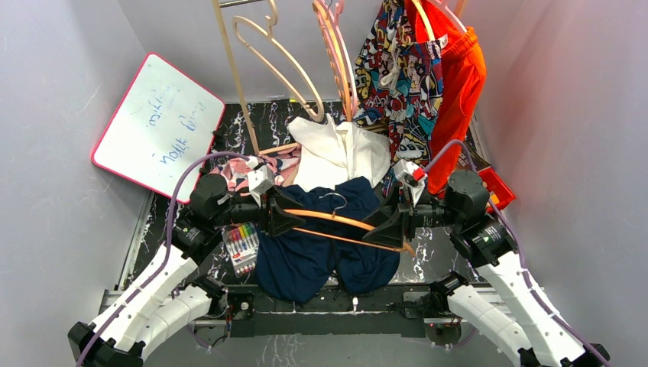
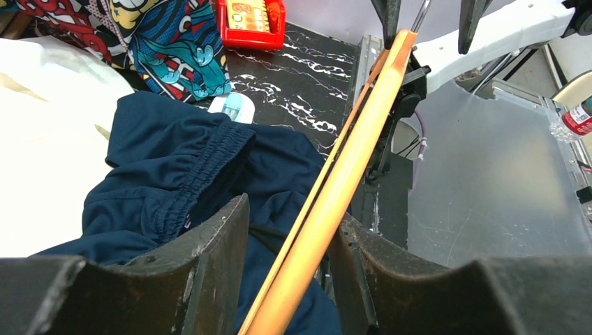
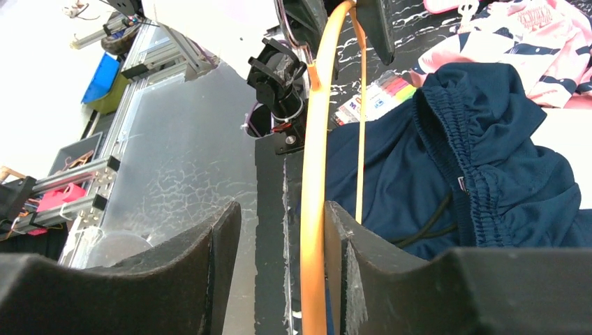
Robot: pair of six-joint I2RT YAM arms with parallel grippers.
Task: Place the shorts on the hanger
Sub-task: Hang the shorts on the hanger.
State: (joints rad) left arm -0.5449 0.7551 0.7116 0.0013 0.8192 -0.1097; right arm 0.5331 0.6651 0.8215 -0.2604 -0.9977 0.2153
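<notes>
Shorts (image 1: 306,260) heaped at table's (image 1: 426,251) near edge beneath hanger (image 1: 336,219). Right gripper (image 3: 283,209) spread; left gripper's (image 2: 294,209) hold unclear, so hanger may drop.

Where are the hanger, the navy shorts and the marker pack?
hanger (image 2: 339,174), left wrist view, middle of arm
navy shorts (image 1: 298,264), top external view, lower fabric
marker pack (image 1: 241,246), top external view, pack centre

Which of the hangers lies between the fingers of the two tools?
The orange-tan hanger, stretched over the navy shorts from the left tool to the right tool. The paler beige hangers and the pink one hang at the back.
</notes>
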